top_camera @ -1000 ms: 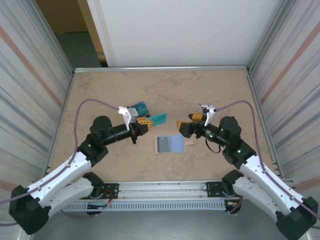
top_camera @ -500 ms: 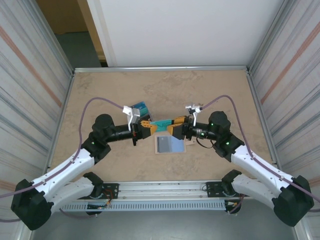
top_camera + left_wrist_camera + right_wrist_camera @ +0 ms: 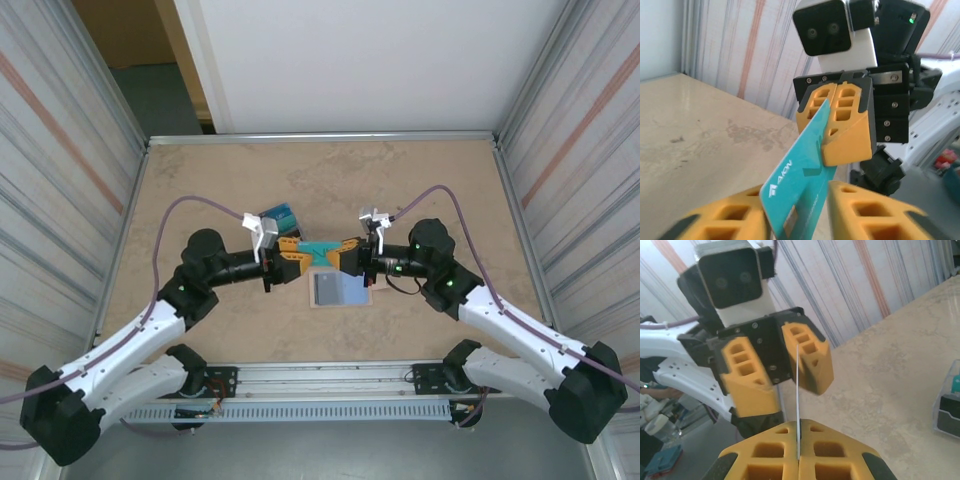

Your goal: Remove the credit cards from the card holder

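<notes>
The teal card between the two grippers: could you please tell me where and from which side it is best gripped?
Come from the right arm's side onto the card's near end, jaws closing on its two flat faces. The teal card stands on edge, and the right gripper is shut on that end; the left gripper stands open.
</notes>
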Robot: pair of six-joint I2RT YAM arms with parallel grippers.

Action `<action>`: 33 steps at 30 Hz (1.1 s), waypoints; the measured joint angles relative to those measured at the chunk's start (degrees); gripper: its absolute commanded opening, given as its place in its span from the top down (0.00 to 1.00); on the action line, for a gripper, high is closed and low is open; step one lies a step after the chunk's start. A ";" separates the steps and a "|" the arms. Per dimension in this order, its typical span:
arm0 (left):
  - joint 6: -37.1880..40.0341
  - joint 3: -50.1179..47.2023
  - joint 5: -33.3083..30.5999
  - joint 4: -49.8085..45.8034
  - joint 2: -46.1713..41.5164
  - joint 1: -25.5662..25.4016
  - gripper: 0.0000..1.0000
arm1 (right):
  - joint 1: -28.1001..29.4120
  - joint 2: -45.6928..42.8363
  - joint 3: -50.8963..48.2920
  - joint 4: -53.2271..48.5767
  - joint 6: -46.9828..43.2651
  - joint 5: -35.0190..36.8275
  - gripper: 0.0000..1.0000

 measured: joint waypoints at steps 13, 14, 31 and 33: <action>22.69 24.48 -5.25 -33.97 3.23 -1.51 0.47 | 0.44 -2.84 4.50 -14.51 -9.16 1.88 1.00; 23.87 26.12 -5.46 -36.11 4.61 -1.99 0.48 | 0.44 -2.84 4.81 -15.37 -9.77 1.68 1.00; 38.38 39.32 -4.28 -58.86 18.53 -7.43 0.55 | 0.81 -1.18 7.39 -22.12 -15.06 -2.84 1.00; 39.17 39.80 -4.24 -59.84 19.34 -7.43 0.56 | 0.81 -1.18 7.39 -22.14 -15.21 -2.93 1.00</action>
